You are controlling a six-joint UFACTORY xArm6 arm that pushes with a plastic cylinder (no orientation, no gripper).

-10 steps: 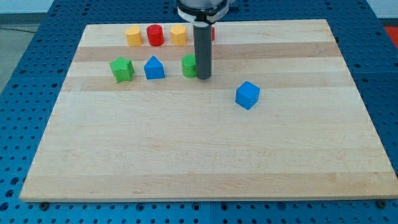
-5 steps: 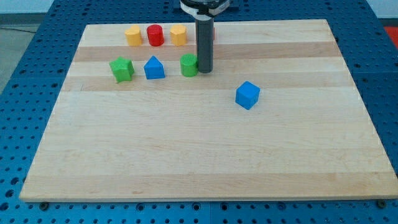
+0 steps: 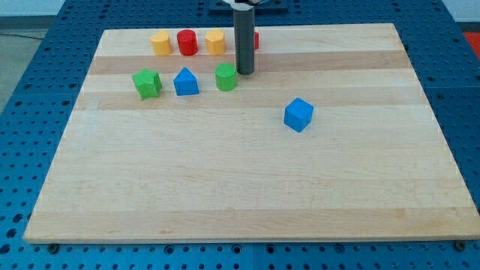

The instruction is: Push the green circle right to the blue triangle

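Observation:
The green circle [image 3: 226, 77] sits on the wooden board [image 3: 247, 180] near the view's top, a short gap to the right of the blue triangle [image 3: 186, 82]. My tip [image 3: 244, 72] rests on the board just to the right of the green circle and slightly above it, close to it; contact cannot be told. The rod rises straight to the view's top edge.
A green star-like block [image 3: 147, 83] lies left of the blue triangle. A yellow block [image 3: 160, 43], a red cylinder [image 3: 187, 42] and another yellow block [image 3: 215, 42] line the top; a red block [image 3: 256, 40] is mostly hidden behind the rod. A blue cube [image 3: 298, 115] sits right of centre.
My tip has moved up the view, from the green circle's lower right to its upper right. The green circle has shifted slightly left, toward the blue triangle.

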